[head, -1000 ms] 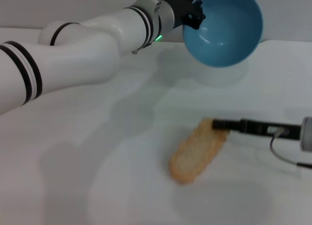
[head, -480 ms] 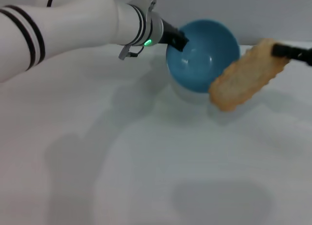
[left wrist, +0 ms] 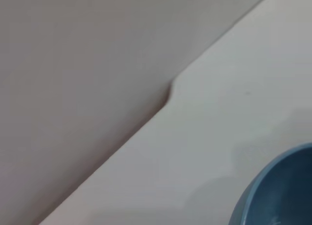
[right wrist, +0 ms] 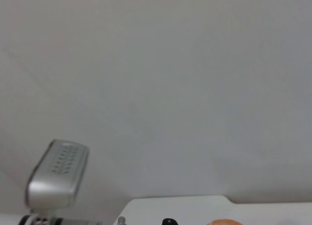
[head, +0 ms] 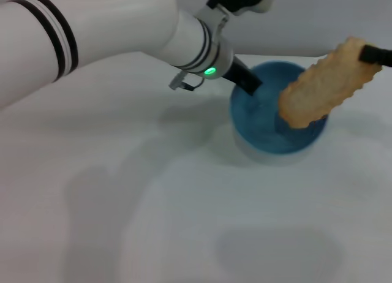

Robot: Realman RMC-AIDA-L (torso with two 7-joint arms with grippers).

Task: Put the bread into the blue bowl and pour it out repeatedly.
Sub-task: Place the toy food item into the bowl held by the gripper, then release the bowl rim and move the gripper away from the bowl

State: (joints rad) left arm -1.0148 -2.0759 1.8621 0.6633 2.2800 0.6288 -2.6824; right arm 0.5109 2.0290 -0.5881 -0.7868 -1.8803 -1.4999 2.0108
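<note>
Blue bowl (head: 274, 120) now is held upright just above the white surface (head: 153, 203), where half a second ago you had it tilted and raised; your left claw (head: 248, 84) grips its left rim. Your right claw (head: 375, 55) is clamped on one end of the bread (head: 323, 84), which has travelled from beside the bowl to hang slanted above its opening, its lower end over the bowl's inside. By my reading, the drop is next: lower and release.
</note>
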